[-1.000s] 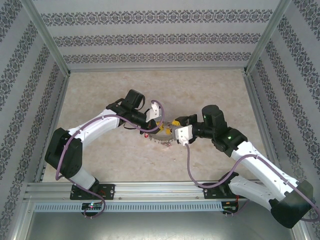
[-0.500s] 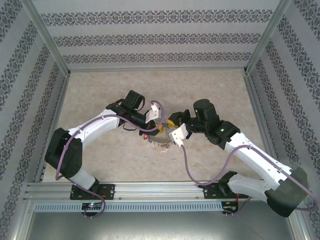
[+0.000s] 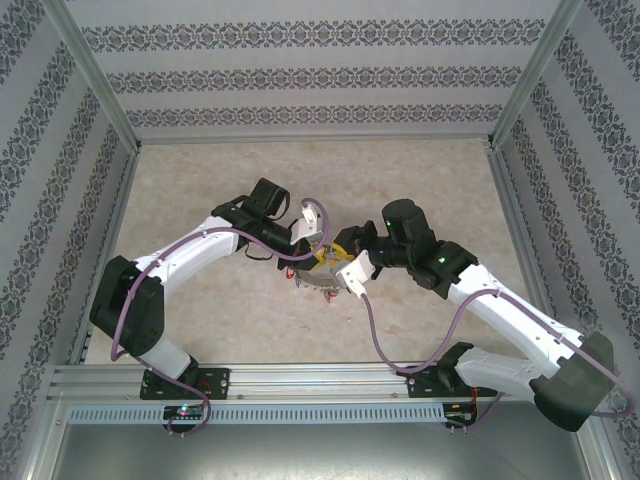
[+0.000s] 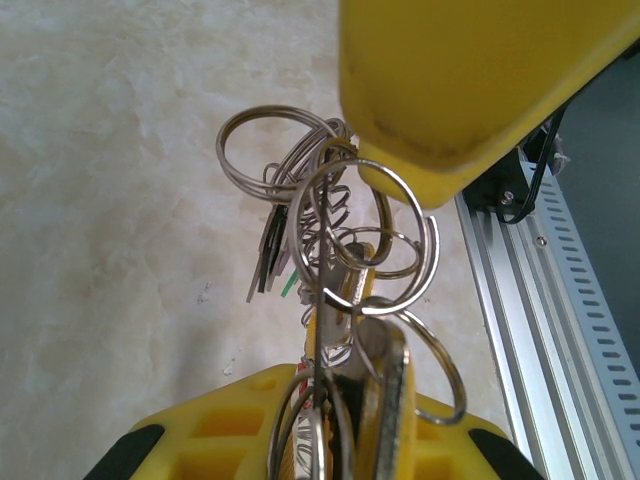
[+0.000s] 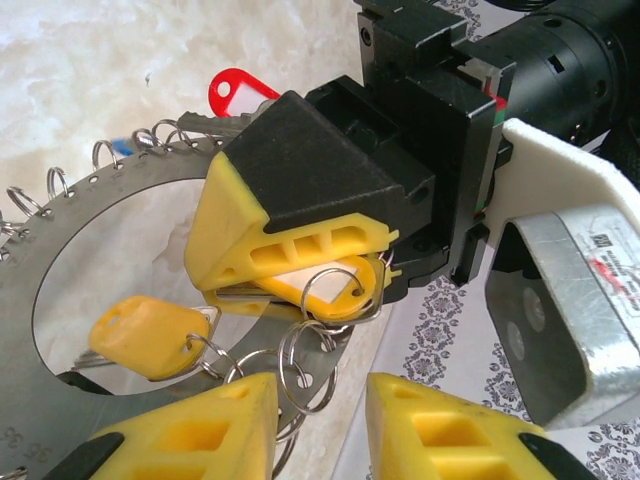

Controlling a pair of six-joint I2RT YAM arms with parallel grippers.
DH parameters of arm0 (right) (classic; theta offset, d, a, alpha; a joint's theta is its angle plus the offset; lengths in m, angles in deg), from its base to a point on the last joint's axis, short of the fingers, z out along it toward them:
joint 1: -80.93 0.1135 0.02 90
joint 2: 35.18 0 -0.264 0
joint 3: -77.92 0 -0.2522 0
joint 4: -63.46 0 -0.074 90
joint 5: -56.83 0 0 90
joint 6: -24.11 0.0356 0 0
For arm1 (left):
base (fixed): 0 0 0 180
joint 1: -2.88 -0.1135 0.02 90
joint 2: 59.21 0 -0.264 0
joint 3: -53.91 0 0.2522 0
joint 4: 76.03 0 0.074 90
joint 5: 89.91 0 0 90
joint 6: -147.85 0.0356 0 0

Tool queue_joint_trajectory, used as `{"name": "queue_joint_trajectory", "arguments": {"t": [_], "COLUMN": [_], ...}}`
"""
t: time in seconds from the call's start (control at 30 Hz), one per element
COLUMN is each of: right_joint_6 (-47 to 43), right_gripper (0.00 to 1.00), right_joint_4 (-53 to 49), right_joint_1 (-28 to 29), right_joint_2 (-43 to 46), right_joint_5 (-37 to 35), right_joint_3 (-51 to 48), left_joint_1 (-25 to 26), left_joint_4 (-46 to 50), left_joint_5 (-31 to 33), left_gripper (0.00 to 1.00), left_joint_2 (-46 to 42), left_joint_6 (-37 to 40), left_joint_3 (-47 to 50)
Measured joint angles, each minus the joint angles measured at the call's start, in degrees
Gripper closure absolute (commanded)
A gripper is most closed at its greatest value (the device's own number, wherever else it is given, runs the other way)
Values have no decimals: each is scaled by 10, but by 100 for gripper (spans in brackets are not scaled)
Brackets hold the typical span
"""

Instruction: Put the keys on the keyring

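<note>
The keyring [image 5: 110, 195], at frame left, already carries several keys [image 5: 150, 335]. The left claw [image 5: 205, 285] is clamped on one yellow-tagged; the right claw [image 5: 320, 395] stands apart below. Threading looks unfinished, I think.

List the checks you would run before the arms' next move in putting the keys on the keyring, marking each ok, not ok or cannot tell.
1. Left end effector grips the keys: ok, shut on them.
2. Right end effector ready to take a ring: ok, jaws apart, split rings looping at the gap.
3. Keyring within reach: ok, right beside both end effectors.
4. Keyring lying flat on the table: cannot tell.
5. Held keys already threaded on the keyring: cannot tell, the rings are tangled.
6. Room between the arms: not ok, the right end effector's finger crowds the held rings.
</note>
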Motion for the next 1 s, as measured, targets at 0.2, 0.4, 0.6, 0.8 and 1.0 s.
{"name": "queue_joint_trajectory", "arguments": {"t": [0.2, 0.4, 0.6, 0.8, 1.0], "right_joint_6": [-23, -36, -40, -37, -19], "right_gripper": [79, 82, 91, 100, 100], "right_joint_4": [-1, -2, -2, 2, -14], "right_joint_1": [14, 28, 28, 27, 11], "right_joint_2": [0, -5, -4, -3, -3], "right_joint_5": [-20, -40, -47, -49, -21], "right_joint_3": [0, 0, 0, 0, 10], "left_joint_1": [0, 0, 0, 0, 0], "left_joint_4": [0, 2, 2, 7, 9], "left_joint_5": [-1, -2, -2, -2, -6], "left_gripper": [100, 100, 100, 100, 100], "left_joint_2": [1, 2, 2, 2, 2], "left_joint_6": [0, 2, 4, 9, 28], "left_joint_3": [-1, -1, -1, -1, -1]}}
